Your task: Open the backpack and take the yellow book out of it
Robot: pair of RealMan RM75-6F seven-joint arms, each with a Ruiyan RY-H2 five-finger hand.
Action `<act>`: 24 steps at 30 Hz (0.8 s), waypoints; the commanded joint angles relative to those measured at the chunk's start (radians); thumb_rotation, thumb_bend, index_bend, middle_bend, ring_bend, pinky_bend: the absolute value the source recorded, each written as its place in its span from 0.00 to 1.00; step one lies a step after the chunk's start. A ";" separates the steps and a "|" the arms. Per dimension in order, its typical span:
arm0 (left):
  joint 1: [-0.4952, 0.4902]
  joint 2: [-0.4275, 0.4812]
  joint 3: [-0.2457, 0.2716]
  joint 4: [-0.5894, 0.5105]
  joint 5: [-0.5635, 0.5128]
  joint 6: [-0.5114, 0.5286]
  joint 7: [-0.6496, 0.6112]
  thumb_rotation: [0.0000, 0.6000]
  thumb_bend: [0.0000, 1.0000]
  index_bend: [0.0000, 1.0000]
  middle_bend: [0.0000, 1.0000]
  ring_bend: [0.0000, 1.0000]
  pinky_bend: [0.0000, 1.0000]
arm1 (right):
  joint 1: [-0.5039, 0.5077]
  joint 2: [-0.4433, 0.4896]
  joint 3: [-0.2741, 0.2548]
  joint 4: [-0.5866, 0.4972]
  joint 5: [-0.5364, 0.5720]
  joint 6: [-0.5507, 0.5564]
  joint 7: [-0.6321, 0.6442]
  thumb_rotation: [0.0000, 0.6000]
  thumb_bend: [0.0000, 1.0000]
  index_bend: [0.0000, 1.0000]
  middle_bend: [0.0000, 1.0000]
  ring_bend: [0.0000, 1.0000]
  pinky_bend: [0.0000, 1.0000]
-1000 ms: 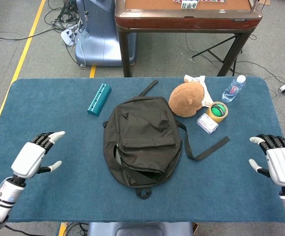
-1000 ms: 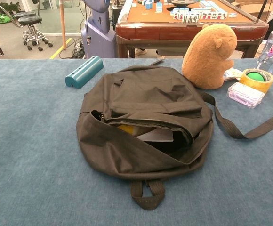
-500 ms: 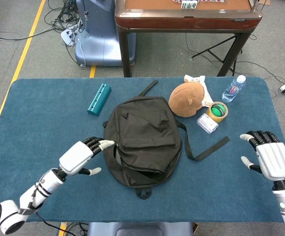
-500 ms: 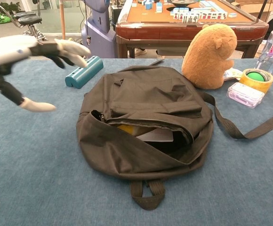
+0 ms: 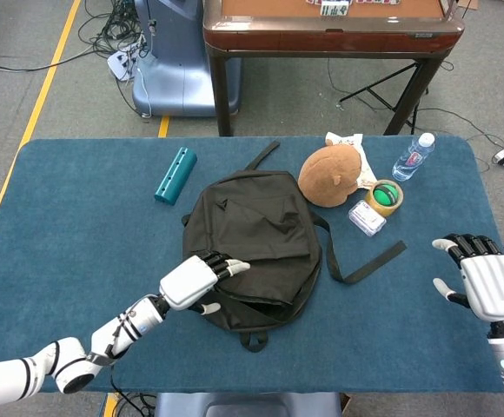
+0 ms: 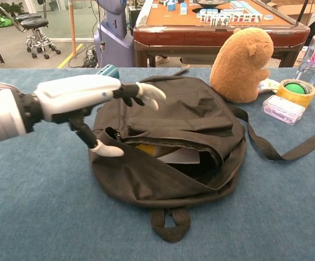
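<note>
A teal bar lies at the far left of the table. The left hand hovers over the near-left part of the backpack, fingers spread, thumb hanging below, holding nothing. The backpack lies flat at table centre; its main opening runs crosswise along the near side and gapes partly. In the chest view the yellow book shows as a small yellow patch inside that opening, just right of and below the left thumb. The right hand hangs open, well apart at the right edge. Judgement: the left hand is much nearer and should reach rightward into the opening.
</note>
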 commanded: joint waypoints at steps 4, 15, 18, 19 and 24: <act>-0.050 -0.067 -0.020 0.041 -0.046 -0.040 0.036 1.00 0.24 0.16 0.19 0.19 0.19 | -0.003 0.000 -0.001 0.009 0.009 0.002 0.008 1.00 0.17 0.31 0.29 0.24 0.24; -0.116 -0.156 -0.072 0.120 -0.165 -0.085 0.139 1.00 0.29 0.41 0.35 0.37 0.32 | -0.015 -0.002 -0.007 0.034 0.017 0.013 0.042 1.00 0.17 0.31 0.29 0.24 0.24; -0.129 -0.157 -0.067 0.126 -0.192 -0.110 0.185 1.00 0.34 0.42 0.37 0.41 0.35 | -0.020 -0.003 -0.008 0.040 0.019 0.017 0.052 1.00 0.17 0.31 0.29 0.24 0.24; -0.132 -0.157 -0.065 0.130 -0.196 -0.112 0.203 1.00 0.35 0.42 0.38 0.42 0.35 | -0.020 -0.002 -0.009 0.042 0.020 0.018 0.053 1.00 0.17 0.31 0.29 0.24 0.24; -0.134 -0.173 -0.077 0.151 -0.238 -0.092 0.251 1.00 0.52 0.60 0.60 0.58 0.44 | -0.019 0.001 -0.014 0.043 0.001 0.019 0.064 1.00 0.17 0.31 0.29 0.24 0.24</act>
